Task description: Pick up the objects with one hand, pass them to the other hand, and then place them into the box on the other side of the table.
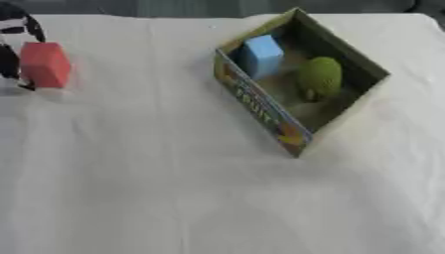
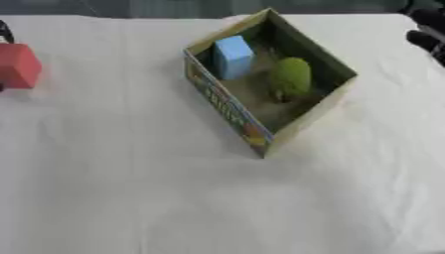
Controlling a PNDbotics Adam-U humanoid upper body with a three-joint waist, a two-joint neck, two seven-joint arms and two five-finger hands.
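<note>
White cloth (image 1: 174,198) near. Box (image 1: 260,111) holds blue block (image 1: 260,55), green fruit (image 1: 320,77). Left hand (image 1: 16,30) pinching red block (image 1: 45,64) far left; looks light, stiff, flat-sided. Right hand (image 2: 426,37) far right, fingers unreadable.

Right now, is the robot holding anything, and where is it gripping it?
The left hand is at the red block at the table's left edge, against its left side, but whether its fingers actually grip it cannot be told. The right hand holds nothing.
</note>
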